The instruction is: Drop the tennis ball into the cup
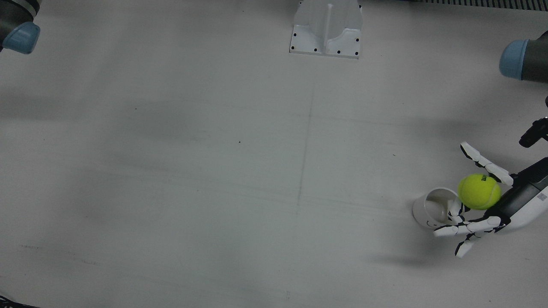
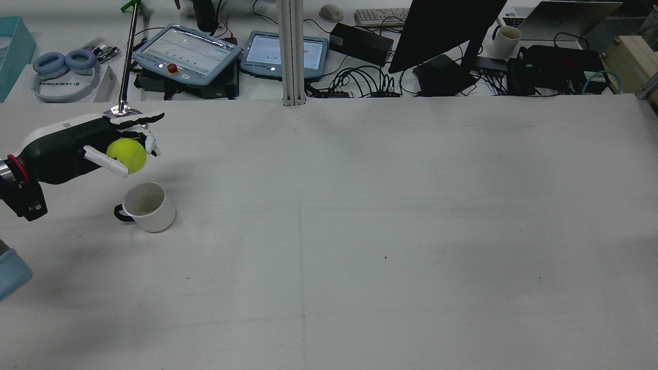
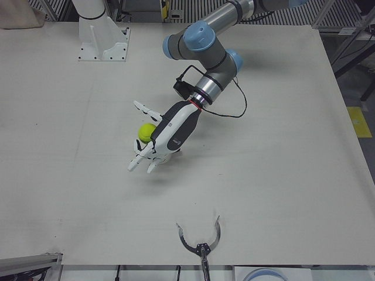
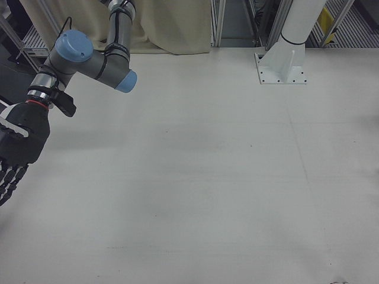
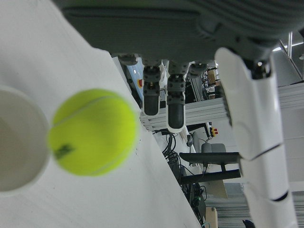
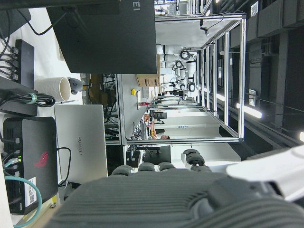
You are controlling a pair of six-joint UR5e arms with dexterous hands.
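Observation:
The yellow tennis ball (image 1: 479, 191) is in the air in front of my left hand's palm, just above and beside the rim of the white cup (image 1: 431, 208). My left hand (image 1: 505, 201) has its fingers spread straight and none of them closes on the ball. In the rear view the ball (image 2: 126, 155) hangs above the upright cup (image 2: 149, 206), next to the hand (image 2: 72, 145). In the left hand view the ball (image 5: 92, 132) is blurred, clear of the fingers (image 5: 175, 102) and next to the cup's rim (image 5: 19, 142). My right hand (image 4: 16, 151) hangs empty with straight fingers at the table's side.
A white pedestal bracket (image 1: 327, 31) stands at the table's robot side. A metal claw tool (image 3: 200, 242) lies by the operators' edge. Teach pendants (image 2: 186, 53), a monitor (image 2: 447, 31) and cables sit on desks beyond the table.

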